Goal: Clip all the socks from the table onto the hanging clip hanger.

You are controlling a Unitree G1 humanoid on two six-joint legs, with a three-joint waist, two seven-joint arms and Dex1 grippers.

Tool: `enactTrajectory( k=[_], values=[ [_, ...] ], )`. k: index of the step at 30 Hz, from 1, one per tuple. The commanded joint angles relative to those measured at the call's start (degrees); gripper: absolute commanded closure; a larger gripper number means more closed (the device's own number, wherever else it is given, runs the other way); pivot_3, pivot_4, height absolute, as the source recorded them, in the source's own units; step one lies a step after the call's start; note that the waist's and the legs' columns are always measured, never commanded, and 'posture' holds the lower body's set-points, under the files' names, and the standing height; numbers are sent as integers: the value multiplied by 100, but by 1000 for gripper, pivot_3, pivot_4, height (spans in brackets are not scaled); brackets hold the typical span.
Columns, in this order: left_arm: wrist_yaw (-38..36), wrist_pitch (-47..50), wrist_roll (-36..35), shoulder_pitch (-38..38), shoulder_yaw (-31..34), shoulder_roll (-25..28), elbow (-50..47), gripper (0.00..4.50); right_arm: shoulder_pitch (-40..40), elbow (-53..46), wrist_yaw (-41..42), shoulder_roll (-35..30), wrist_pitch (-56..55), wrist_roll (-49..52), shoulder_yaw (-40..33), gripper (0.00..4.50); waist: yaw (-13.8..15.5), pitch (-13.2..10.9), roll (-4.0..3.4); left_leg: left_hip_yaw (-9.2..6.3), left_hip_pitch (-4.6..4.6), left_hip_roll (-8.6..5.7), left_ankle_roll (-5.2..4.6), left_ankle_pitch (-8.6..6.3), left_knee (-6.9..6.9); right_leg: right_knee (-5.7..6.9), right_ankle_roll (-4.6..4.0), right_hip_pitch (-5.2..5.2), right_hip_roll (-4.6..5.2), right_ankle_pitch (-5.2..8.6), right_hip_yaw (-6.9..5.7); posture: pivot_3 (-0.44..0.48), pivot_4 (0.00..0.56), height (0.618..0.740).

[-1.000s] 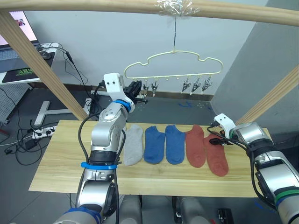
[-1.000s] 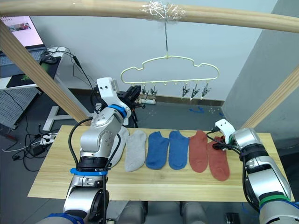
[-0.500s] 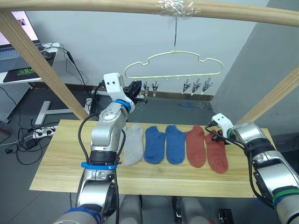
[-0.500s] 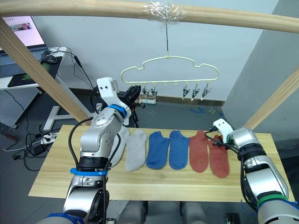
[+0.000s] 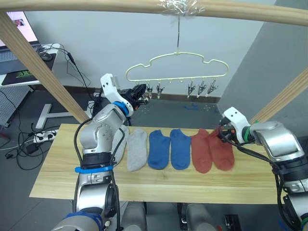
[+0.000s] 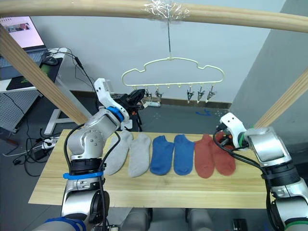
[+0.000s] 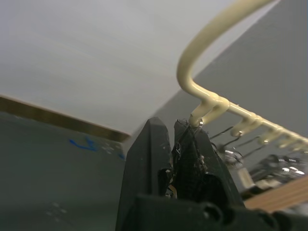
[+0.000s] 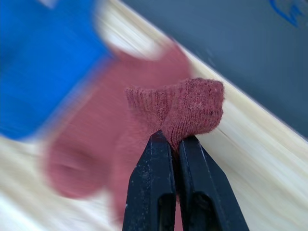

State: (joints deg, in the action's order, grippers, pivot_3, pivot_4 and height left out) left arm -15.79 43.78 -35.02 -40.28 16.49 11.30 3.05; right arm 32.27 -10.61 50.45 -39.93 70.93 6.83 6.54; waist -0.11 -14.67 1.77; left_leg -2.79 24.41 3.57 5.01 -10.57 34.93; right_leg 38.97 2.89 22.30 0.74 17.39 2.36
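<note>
Several socks lie in a row on the wooden table (image 5: 57, 168): two grey (image 6: 139, 154), two blue (image 6: 161, 154) and two rust red (image 6: 204, 155). My right gripper (image 8: 174, 137) is shut on the cuff of the rightmost red sock (image 8: 192, 103), lifting that end just off the table at the far right (image 5: 223, 134). The pale yellow-green clip hanger (image 5: 178, 65) hangs from the pole above, with metal clips (image 5: 198, 87) along its lower wire. My left gripper (image 5: 141, 91) is raised at the hanger's left end, shut on the leftmost clip (image 7: 195, 144).
A thick wooden pole (image 5: 96, 6) runs overhead, with slanted wooden struts at left (image 5: 43, 72) and right (image 5: 284, 98). A white desk with a laptop (image 5: 19, 53) stands at the far left, and cables lie on the floor beyond the table.
My right gripper has shut on the rightmost red sock's cuff and raised it, dragging the sock against its neighbour. The left elbow has swung outward while its gripper stays at the clip.
</note>
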Motion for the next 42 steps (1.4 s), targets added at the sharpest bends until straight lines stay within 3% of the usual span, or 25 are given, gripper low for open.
enactTrajectory(
  k=[1,8,15,21,42],
  values=[
    [80,623,-722,-186,552,108,95,4383,142,-795,29,241,649,693,-429,4469,-1,0,0,0,1,-1,0,0,1,0,0,0,1,0,0,82,196,740],
    [372,1268,-1457,-478,1101,268,420,4383,783,-739,-365,1108,824,1346,-439,4469,-9,1,0,-5,1,0,1,1,3,5,-1,1,1,-1,-7,86,179,740],
    [692,1732,-2140,-632,1437,306,604,4383,1656,75,-617,2235,514,1791,-352,4469,-25,2,-1,-6,2,3,10,6,0,6,-2,4,0,-1,-9,97,175,740],
    [1010,1984,-2557,-611,1562,353,637,4383,2095,862,-680,2761,111,1942,-218,4469,7,3,1,-7,5,2,27,16,1,6,-2,4,4,-1,-12,111,174,740],
    [1346,1940,-2929,-468,1353,295,295,4383,2704,2362,-587,3276,-649,1952,165,4469,46,4,1,-8,6,3,31,18,0,11,-3,7,3,-2,-15,175,168,740]
  ],
)
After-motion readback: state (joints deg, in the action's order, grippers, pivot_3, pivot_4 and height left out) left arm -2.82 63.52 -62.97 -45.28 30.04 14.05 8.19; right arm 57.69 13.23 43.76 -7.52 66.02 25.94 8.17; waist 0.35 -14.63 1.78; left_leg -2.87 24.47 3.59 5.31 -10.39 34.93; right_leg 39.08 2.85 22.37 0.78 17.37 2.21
